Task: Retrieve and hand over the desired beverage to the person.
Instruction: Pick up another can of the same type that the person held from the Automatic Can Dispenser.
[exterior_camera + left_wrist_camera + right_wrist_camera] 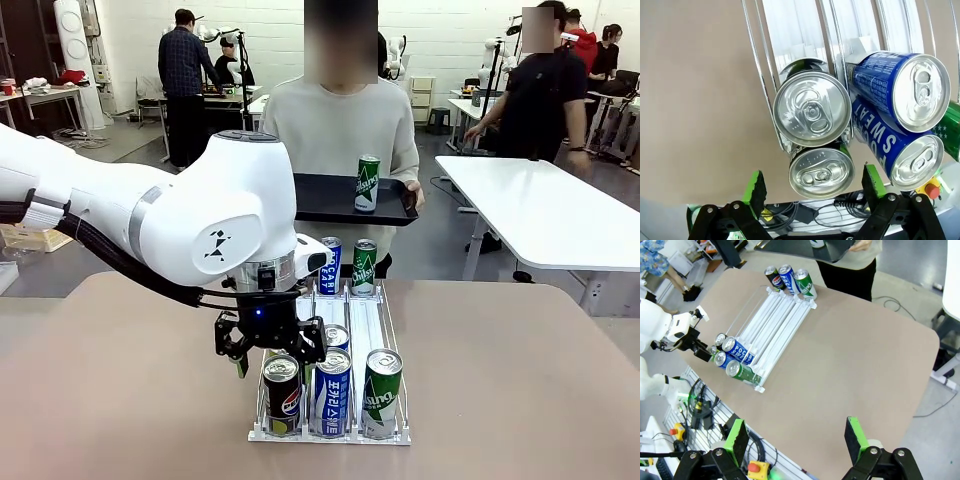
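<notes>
The surface is a tan table (520, 400) in a busy workroom, with white tables behind it. At six o'clock in my front view lies one white three-lane rack (362, 315).

I count five cans at its robot end:
- Two stand in the left lane, led by the front Pepsi can (281, 397).
- Two are blue, led by the front blue can (332, 395).
- One is a green can (381, 395).

My right wrist camera shows three more at the far end: a far Pepsi can (772, 278), a far blue can (786, 276) and a far green can (805, 283). A ninth can, the tray can (367, 183), is green and stands upright on one dark tray (320, 205).

One person (340, 125) in a light grey sweatshirt stands at twelve o'clock beyond the table and holds that tray level.

The left arm (200, 215) enters from nine o'clock with its wrist pointing straight down. The left gripper (814, 186) hangs just above the front Pepsi can. It is released, with a green pad on either side of the lid and clear of it.

The right gripper (796, 440) is high over the table at three o'clock of the rack. It is also released, with nothing between its fingers.

The front Pepsi can is black with a red, white and blue roundel and a silver lid. It stands upright against the rack's near stop.
</notes>
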`<action>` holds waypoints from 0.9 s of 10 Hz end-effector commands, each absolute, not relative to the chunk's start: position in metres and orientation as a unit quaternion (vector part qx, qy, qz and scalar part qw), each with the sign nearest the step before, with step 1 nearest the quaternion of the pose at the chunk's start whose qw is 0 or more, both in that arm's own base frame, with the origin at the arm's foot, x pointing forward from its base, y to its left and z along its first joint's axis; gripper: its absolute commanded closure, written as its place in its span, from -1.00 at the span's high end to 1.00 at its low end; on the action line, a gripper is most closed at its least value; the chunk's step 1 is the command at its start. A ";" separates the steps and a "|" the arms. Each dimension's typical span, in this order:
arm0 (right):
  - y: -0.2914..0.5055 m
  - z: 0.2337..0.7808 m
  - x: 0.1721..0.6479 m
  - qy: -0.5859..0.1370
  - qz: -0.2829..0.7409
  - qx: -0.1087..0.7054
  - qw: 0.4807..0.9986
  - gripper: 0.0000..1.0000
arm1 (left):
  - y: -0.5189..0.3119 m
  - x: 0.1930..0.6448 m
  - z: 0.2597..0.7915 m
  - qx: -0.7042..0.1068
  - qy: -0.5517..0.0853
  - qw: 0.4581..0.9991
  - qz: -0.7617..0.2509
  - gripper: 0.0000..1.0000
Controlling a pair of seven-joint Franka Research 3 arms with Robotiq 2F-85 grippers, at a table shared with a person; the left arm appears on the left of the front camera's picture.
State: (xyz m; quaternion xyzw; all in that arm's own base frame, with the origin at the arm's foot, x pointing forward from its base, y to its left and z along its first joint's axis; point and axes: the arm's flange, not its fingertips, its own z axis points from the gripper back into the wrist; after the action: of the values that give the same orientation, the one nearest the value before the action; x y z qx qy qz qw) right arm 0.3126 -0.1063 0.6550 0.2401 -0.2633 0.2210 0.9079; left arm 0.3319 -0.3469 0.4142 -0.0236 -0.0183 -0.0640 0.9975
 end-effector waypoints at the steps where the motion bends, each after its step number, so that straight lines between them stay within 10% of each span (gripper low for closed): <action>1: -0.105 0.653 0.314 -0.267 0.225 0.248 0.904 1.00 | -0.348 0.334 0.413 -0.007 -0.025 0.998 -0.052 1.00; 9: -0.105 0.653 0.314 -0.267 0.225 0.248 0.904 1.00 | -0.344 0.343 0.411 -0.004 -0.042 0.999 -0.023 1.00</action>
State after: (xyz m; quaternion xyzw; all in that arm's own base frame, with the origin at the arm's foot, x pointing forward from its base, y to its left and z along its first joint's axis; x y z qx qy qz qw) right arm 0.3126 -0.1062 0.6550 0.2401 -0.2633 0.2210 0.9079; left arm 0.3387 -0.3411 0.4125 -0.0147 -0.0244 -0.0408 0.9988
